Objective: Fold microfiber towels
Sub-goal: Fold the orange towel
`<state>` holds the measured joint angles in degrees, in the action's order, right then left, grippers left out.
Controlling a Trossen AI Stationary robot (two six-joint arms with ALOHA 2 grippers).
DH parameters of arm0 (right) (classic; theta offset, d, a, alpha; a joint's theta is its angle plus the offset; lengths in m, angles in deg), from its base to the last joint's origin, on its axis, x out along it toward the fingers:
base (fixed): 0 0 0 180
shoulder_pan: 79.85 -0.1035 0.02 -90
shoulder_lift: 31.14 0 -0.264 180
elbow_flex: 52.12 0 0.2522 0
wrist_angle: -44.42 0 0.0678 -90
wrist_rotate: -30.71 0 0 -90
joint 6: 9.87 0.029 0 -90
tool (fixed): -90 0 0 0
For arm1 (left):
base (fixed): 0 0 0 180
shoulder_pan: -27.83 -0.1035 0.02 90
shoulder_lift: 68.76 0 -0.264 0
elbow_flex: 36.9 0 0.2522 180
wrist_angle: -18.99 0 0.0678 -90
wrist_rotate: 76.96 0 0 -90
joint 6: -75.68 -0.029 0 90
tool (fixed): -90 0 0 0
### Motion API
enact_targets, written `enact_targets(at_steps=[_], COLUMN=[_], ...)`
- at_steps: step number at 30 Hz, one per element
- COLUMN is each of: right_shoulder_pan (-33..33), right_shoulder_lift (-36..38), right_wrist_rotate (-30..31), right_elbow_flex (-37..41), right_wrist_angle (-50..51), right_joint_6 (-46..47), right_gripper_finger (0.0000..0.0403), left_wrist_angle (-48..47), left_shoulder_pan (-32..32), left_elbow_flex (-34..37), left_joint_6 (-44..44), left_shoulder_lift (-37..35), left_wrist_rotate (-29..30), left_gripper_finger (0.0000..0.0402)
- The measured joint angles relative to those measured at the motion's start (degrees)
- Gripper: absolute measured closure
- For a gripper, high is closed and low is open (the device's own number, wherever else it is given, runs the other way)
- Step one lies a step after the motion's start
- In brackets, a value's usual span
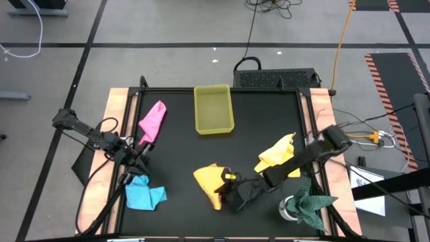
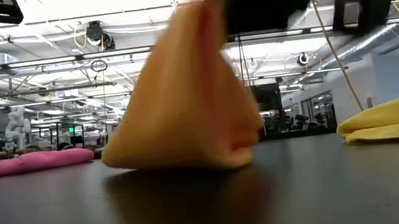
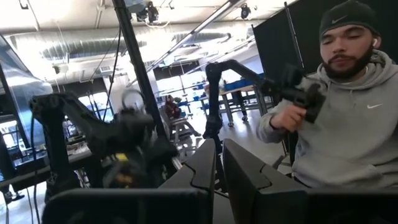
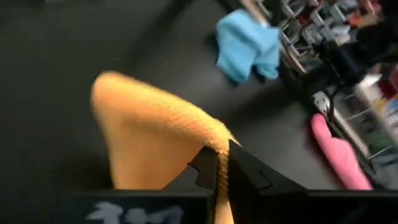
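Observation:
The orange towel [image 1: 209, 180] lies near the table's middle front, pulled up into a tent [image 2: 182, 91]. My right gripper [image 1: 232, 186] is shut on its top. The yellow towel [image 1: 277, 154] lies crumpled to the right under my right arm. At the far left lies the pink towel [image 1: 153, 121], and the light blue towel [image 1: 144, 195] is bunched at the near left. My left gripper [image 1: 138, 153] hovers shut between the pink and blue towels, holding nothing. My right gripper [image 4: 219, 158] pinches a raised bit of the orange towel [image 4: 205, 144] between its two fingers. Whether that is one layer or several, I cannot tell. The fingers slant down from the table's right. The cloth hangs in a cone from the peak [image 2: 203, 13], its lower part [image 2: 175, 158] on the table.
A translucent yellow tray [image 1: 213, 128] stands at the far middle. A dark green cloth [image 1: 310, 202] covers something at the near right corner. Beyond the table, in the left wrist view, a person in a grey hoodie [image 3: 348, 143] sits holding a control arm.

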<state>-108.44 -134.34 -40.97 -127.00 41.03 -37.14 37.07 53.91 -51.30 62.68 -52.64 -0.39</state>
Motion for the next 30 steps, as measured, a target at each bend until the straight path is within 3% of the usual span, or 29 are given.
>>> enact_targets(at_steps=[4,6,8,13,22,30], right_shoulder_pan=[0.84,1.70,2.77,7.20,15.65,16.79], right_shoulder_lift=[8.11,11.48,13.63,12.77,8.61,13.97], right_wrist_rotate=[-14.25,-16.91,-14.86,5.18,-4.88,-1.70], right_elbow_flex=[-1.64,-1.90,-1.92,-1.39,5.44,6.01], right_wrist_angle=[4.39,4.58,8.69,18.66,18.33,20.30], right_joint_6=[20.31,30.35,33.75,38.05,43.27,39.25], right_gripper_finger=[0.0397,0.0399,0.0398,0.0399,0.0350,0.0247], left_wrist_angle=[0.00,0.02,0.06,0.11,-0.02,-0.04], left_shoulder_pan=[-0.01,0.01,-0.01,0.01,-0.01,0.01], left_elbow_flex=[-0.01,-0.01,0.01,0.01,-0.01,-0.01], left_joint_6=[-0.20,-0.28,-0.64,-0.90,-0.83,-0.76], left_shoulder_lift=[0.00,0.00,0.00,0.00,0.00,0.00], left_wrist_rotate=[0.00,0.00,0.00,0.02,0.04,0.02], left_gripper_finger=[0.0366,0.0366,0.0366,0.0366,0.0366,0.0366])
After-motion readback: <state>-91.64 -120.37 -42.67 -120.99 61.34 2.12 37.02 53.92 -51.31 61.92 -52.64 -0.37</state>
